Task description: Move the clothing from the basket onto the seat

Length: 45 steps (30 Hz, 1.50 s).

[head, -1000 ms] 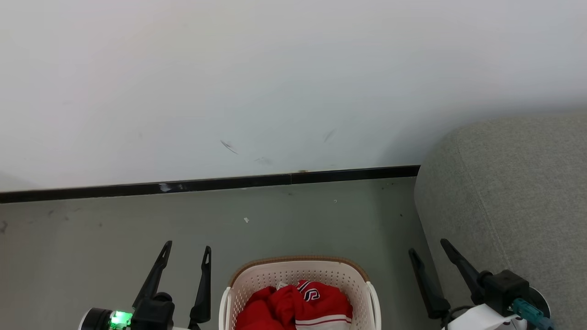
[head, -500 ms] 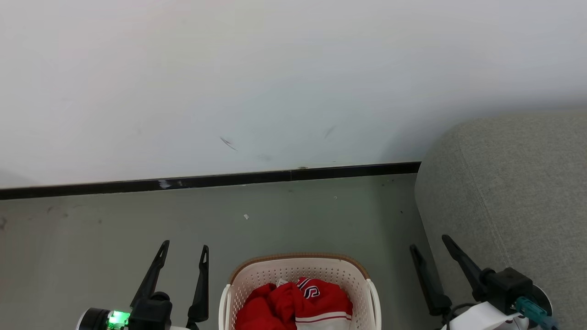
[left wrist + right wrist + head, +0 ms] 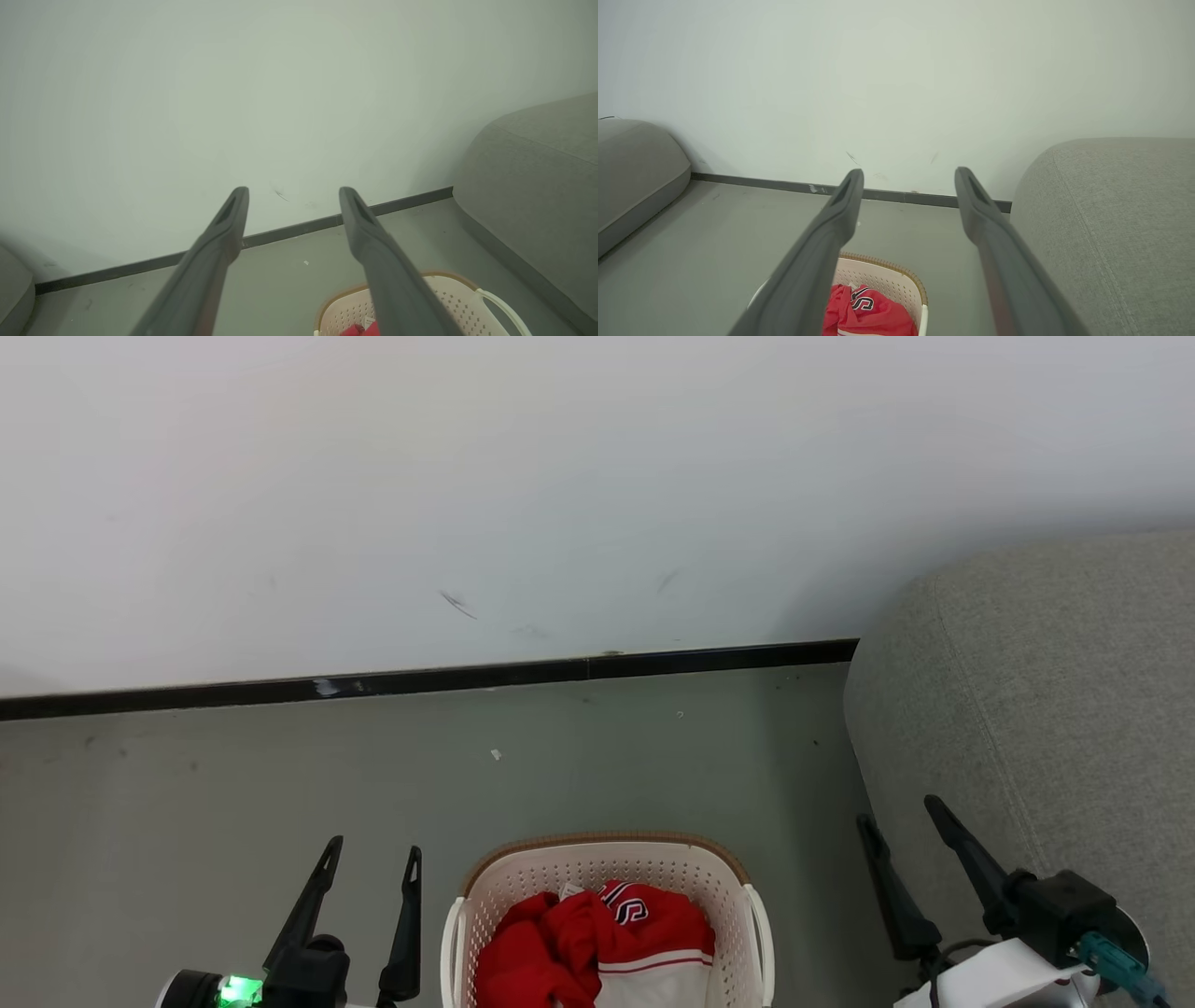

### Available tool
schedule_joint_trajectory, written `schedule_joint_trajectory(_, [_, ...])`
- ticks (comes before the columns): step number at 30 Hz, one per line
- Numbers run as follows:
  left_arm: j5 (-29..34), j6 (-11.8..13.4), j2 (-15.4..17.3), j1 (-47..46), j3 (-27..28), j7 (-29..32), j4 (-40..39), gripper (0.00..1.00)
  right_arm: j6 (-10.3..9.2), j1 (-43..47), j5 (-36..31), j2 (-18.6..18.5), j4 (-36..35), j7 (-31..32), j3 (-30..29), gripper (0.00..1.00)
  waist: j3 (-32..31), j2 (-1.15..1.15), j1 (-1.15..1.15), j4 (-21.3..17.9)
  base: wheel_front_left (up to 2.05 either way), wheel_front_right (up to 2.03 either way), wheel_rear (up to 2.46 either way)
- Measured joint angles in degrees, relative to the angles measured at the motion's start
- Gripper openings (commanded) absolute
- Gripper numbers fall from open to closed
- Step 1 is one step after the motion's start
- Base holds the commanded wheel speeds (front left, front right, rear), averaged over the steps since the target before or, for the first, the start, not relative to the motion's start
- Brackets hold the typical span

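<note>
- Left fingers (image 3: 408,924): spread wide with nothing between them, so we call them released. They sit just left of the basket, tips toward the wall.
- Right fingers (image 3: 971,861): also splayed and empty. They sit between basket and seat, just beside the seat's side. We can't tell if they touch it from the head view, but in the wrist view they look apart.
- Neither pair touches cloth or plastic. Both wrist views look out over the basket, so we judge the arms to be above its rim in a ready pose, before any reach. Our guess for the wide spread is that a loose heap needs a big bite.
- Clothing (image 3: 579,943): a red bundle with a white panel and a black-and-white logo, crumpled inside the basket. None hangs over the rim, so we'd say the task is not begun.
- Basket (image 3: 607,840): cream, perforated, with a brown rim. It stands on the floor between the two arms, so either could dip in. Its near end is cut off by the frame.
- Seat (image 3: 1046,709): a big grey cushion on the robot's right, near the basket with a strip of floor between. No clothing lies on the part in view. We'd guess the right arm has the shorter carry.
- Floor (image 3: 280,784): grey and specked, with dark skirting (image 3: 467,677) under a scuffed white wall (image 3: 560,476).
- Far cushion (image 3: 630,163): grey, on the left in the right wrist view, well apart from the basket. Likely not the target.
- Risk, as we judge it: soft cloth could snag on the rim or trail when lifted.
</note>
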Motion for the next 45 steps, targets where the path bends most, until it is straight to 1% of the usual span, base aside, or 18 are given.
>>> schedule_joint_trajectory(7, [0.47, -1.41, 0.29, -0.65, -1.29, 0.01, 2.56, 1.0, 0.0, 0.02, 0.11, 0.02, -1.8, 0.0, -1.04, 1.0, 1.98, 0.0, 0.0, -0.44, 0.0, 0.0, 0.0])
schedule_joint_trajectory(10, [1.12, -1.52, 0.38, -1.8, -2.09, 0.0, 4.01, 1.0, 0.0, 0.02, 0.56, 0.04, -2.8, 0.0, -1.98, 1.0, 3.04, 0.0, 0.0, -0.67, 0.0, 0.0, 0.0])
schedule_joint_trajectory(15, [1.85, -2.89, 0.21, -3.31, -4.36, 0.0, 6.91, 1.0, 0.0, 0.02, 0.62, 0.04, -3.71, 0.0, -3.18, 1.0, 5.07, 0.0, 0.0, -1.11, 0.0, 0.0, 0.0])
schedule_joint_trajectory(20, [3.03, -3.5, 0.1, -5.25, -6.01, 0.0, 10.16, 1.0, 0.0, 0.0, 0.57, 0.08, -5.26, 0.0, -4.65, 1.0, 7.41, 0.0, 0.0, -1.66, 0.0, 0.0, 0.0])
schedule_joint_trajectory(23, [4.42, -4.49, 0.29, -6.54, -7.23, 0.0, 12.3, 1.0, 0.0, -0.04, 0.44, 0.1, -6.04, 0.0, -4.75, 1.0, 8.95, 0.0, 0.0, -2.03, 0.0, 0.0, 0.0])
schedule_joint_trajectory(29, [5.81, -4.7, 1.35, -8.94, -8.02, 0.01, 16.21, 1.0, 0.0, -0.49, -0.15, 0.1, -8.05, -0.01, -4.69, 1.0, 12.39, 0.0, 0.0, -2.9, 0.0, 0.0, 0.0])
schedule_joint_trajectory(33, [6.69, -5.15, 1.62, -11.51, -8.58, 0.01, 18.05, 1.0, 0.0, -2.84, -0.18, 0.1, -9.26, -0.01, -4.49, 1.0, 14.94, 0.0, 0.0, -3.54, 0.0, 0.0, 0.0])
schedule_joint_trajectory(37, [8.98, -6.32, 2.34, -14.1, -10.1, 0.01, 19.92, 1.0, 0.0, -3.96, -0.16, 0.09, -10.4, -0.01, -4.44, 1.0, 17.64, 0.0, 0.0, -4.24, 0.0, 0.0, 0.0])
schedule_joint_trajectory(40, [10.49, -7.72, 3.63, -16.84, -11.74, 0.01, 21.87, 1.0, 0.0, -6.05, -0.01, 0.09, -10.78, -0.01, -4.34, 1.0, 20.38, 0.0, 0.0, -5.0, 0.0, 0.0, 0.0])
schedule_joint_trajectory(45, [12.43, -8.47, 4.02, -19.4, -12.59, 0.01, 23.86, 1.0, 0.0, -8.33, 0.02, 0.08, -11.16, -0.01, -4.27, 1.0, 23.0, 0.0, 0.0, -5.77, 0.0, 0.0, 0.0])
